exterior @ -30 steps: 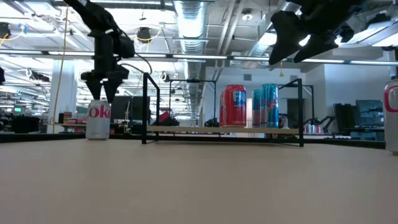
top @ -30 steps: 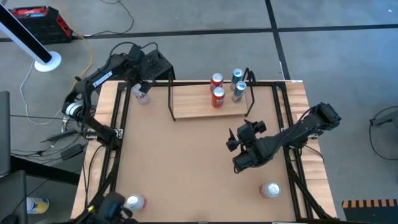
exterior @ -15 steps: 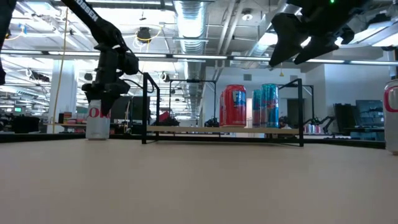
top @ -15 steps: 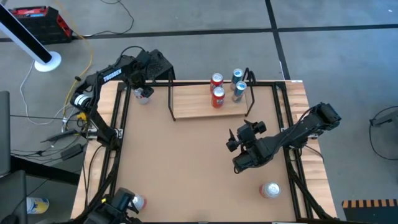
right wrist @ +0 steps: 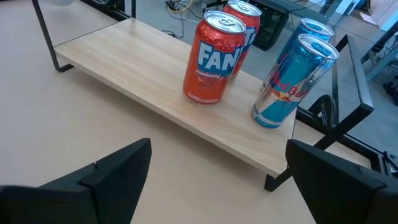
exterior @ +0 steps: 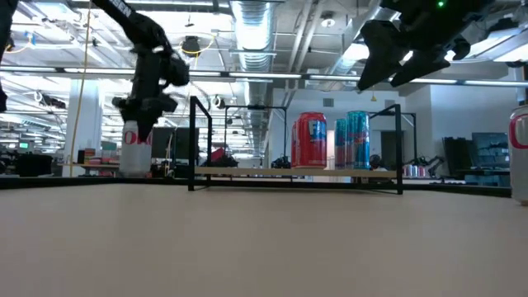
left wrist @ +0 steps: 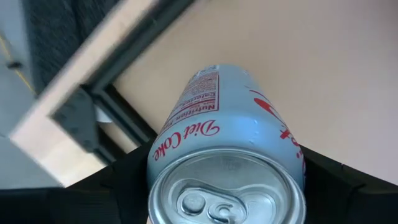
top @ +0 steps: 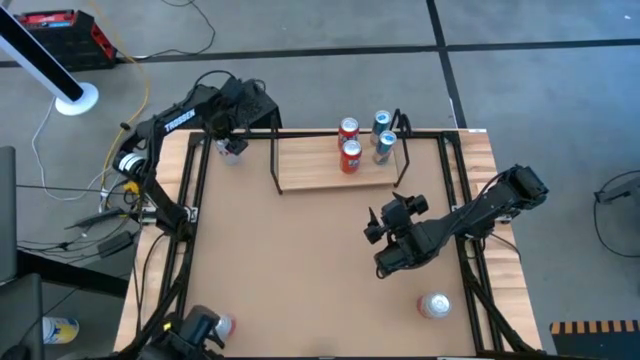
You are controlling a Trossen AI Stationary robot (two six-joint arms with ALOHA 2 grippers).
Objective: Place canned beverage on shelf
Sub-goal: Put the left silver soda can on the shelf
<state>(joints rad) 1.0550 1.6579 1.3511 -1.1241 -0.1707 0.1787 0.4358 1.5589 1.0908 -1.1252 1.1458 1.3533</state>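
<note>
Low view | left pincer [exterior: 140,122] reaches down, clamped on Diet Coke can [exterior: 136,148] | right pincer [top: 372,222] hovers open

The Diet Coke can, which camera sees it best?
The left wrist view: the Diet Coke can fills the picture, top and label readable, between the left end effector's fingers. The low view shows it small, under that arm. The high view shows only a sliver. The right wrist view misses it.

A red and black box [top: 62,35] sits on the grey floor beyond the brown worktop [top: 300,270]. A white round-footed stand [top: 70,95] rests near it, with cables [top: 40,140] trailing alongside.
</note>
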